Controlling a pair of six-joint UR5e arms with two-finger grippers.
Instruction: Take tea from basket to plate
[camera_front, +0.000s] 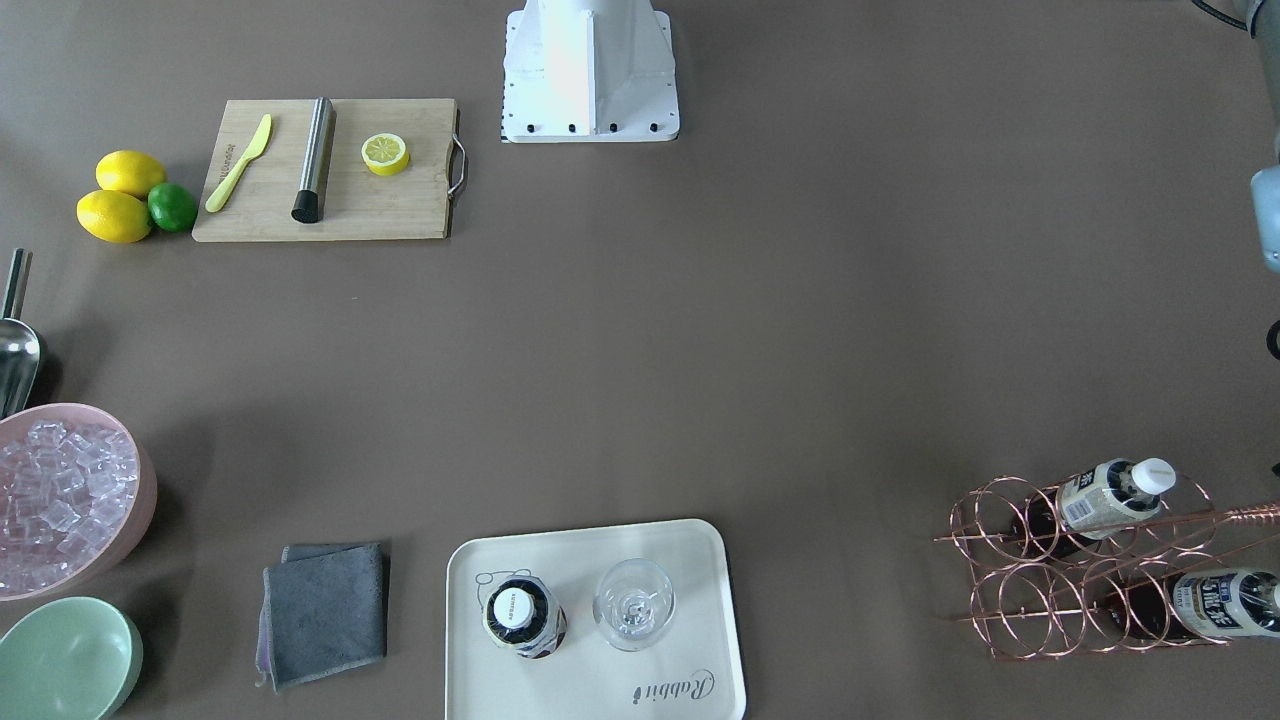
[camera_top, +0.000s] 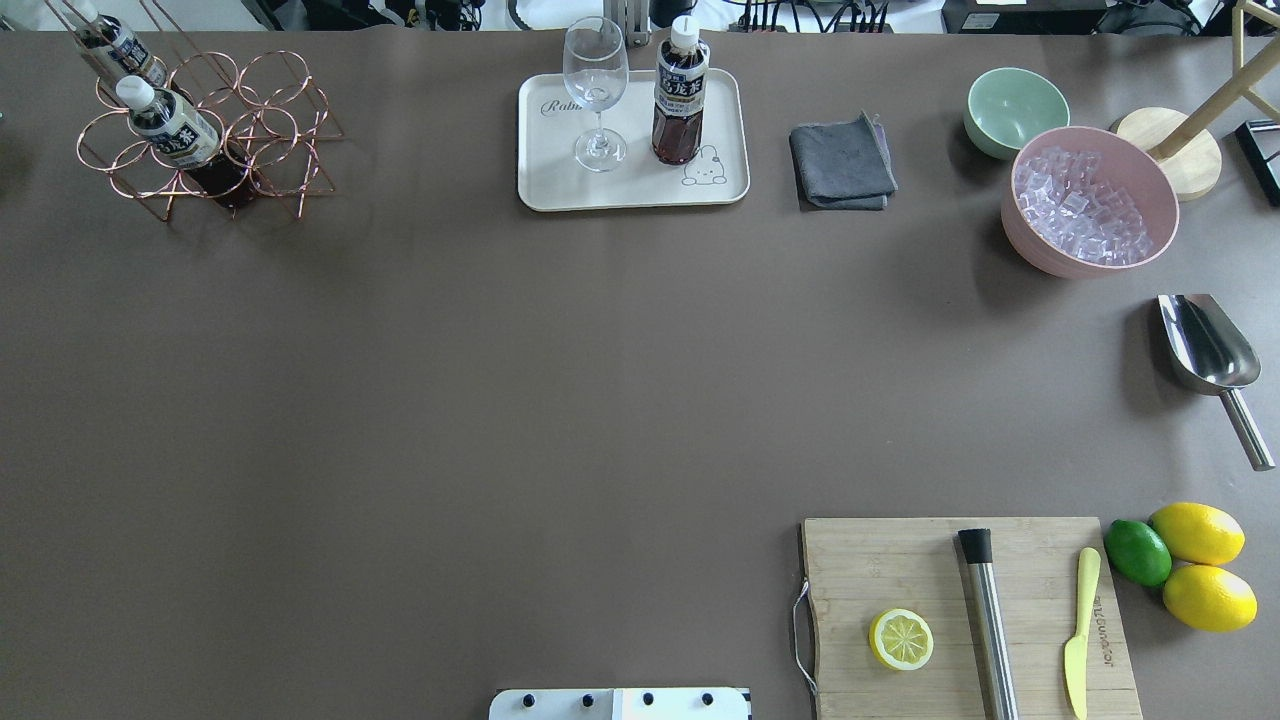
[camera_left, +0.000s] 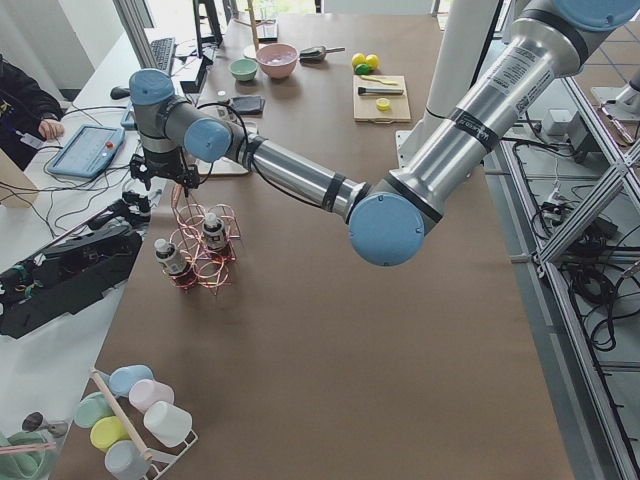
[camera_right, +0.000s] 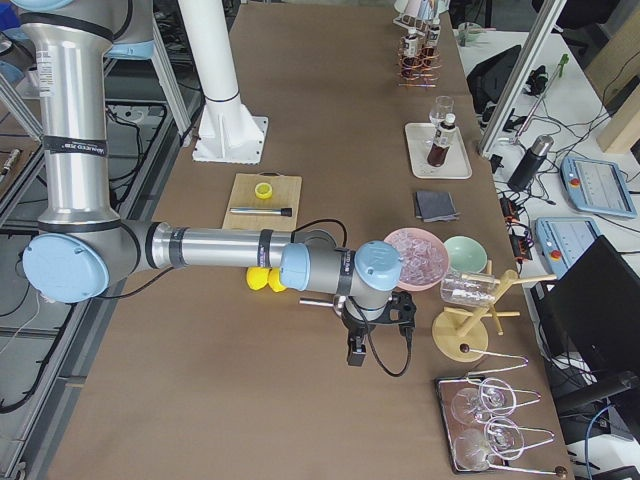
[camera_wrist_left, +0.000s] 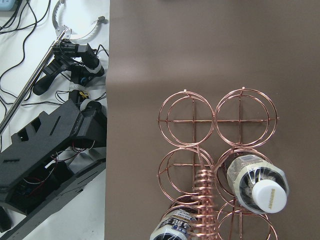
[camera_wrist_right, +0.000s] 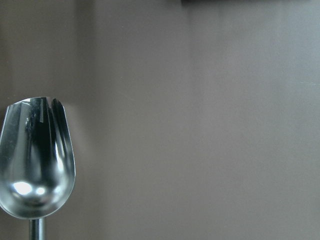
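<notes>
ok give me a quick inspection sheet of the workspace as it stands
surface: brown table, no spills seen
job's things: one tea bottle upright on the Rabbit plate beside a stemmed glass; two more bottles in the wire basket
clutter: grey cloth, mint-green bowl, pink bowl of ice, metal scoop, cutting board with lemon half, yellow knife and steel rod; two lemons, one lime
pincers: left pincer over the basket; right pincer above the table, its camera on the scoop; both open
cables: loose wires on the side bench
surroundings: operator, cup rack, glass rack
</notes>
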